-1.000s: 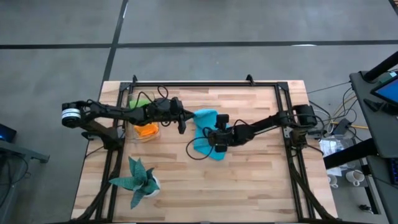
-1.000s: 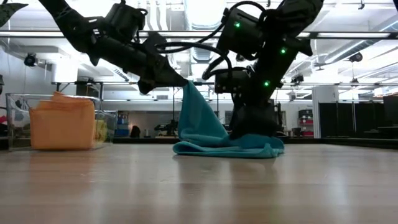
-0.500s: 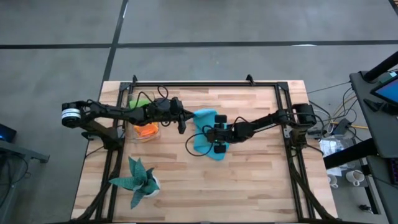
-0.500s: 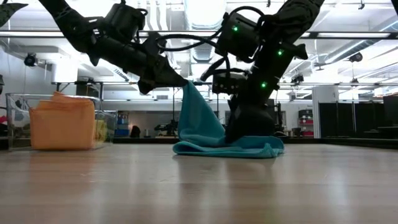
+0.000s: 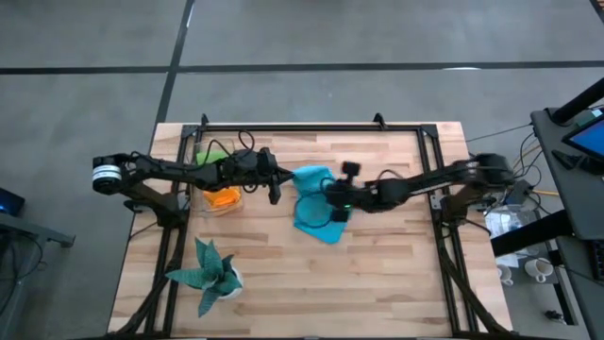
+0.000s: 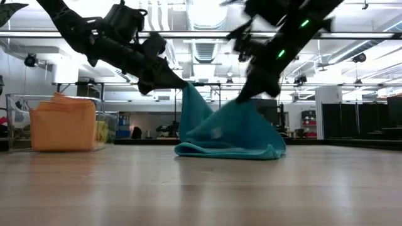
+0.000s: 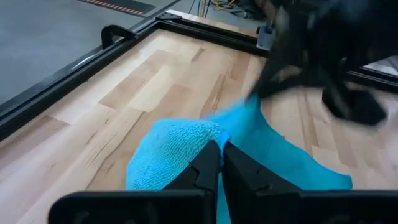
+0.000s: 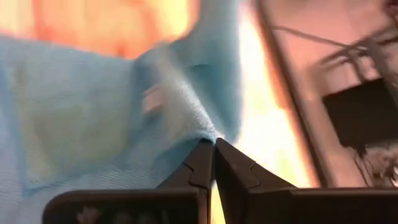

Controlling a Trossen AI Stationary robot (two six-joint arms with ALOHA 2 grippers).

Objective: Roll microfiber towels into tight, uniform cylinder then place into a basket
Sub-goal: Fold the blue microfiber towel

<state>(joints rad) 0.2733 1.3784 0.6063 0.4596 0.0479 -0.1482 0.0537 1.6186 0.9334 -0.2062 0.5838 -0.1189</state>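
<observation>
blue towel (image 5: pixel 311 203) lies mid-surface, pulled up into two peaks. the left gripper (image 6: pixel 182 83) is clamped on one raised corner, and the right gripper (image 6: pixel 242 97) is pinched shut on another fold beside it. the rest of the cloth rests on the wooden surface (image 5: pixel 377 274). the orange towel (image 6: pixel 61 122) sits in the clear basket (image 6: pixel 16 122) near the left arm.

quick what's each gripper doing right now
Left gripper: shut on the blue towel, holding one corner up.
Right gripper: shut on another part of the blue towel, lifting it off the table.
</observation>
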